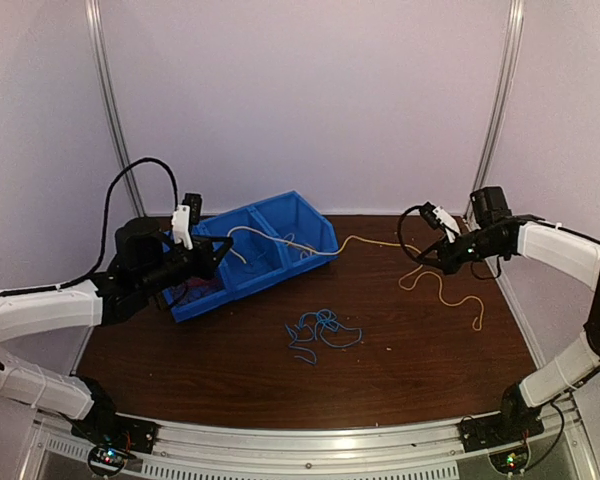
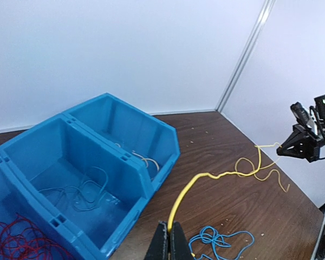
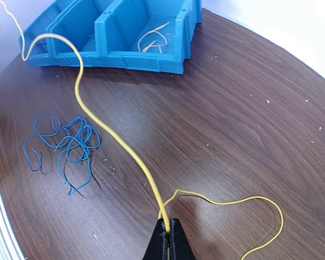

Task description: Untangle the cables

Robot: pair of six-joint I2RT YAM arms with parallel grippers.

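Yellow cable, partly inside right claw

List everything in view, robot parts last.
yellow cable: one, yellow, strung between both grippers, over the bin
blue cables: one tangle, blue, on table before the bin
red wires: bundle, red, bin's left compartment
thin wires: few, pale blue, middle compartment
pale wires: few, cream, right compartment
bin: one, blue, table's back left
table: one, dark brown
left gripper: one, black, shut on yellow cable
right gripper: one, black, shut on yellow cable
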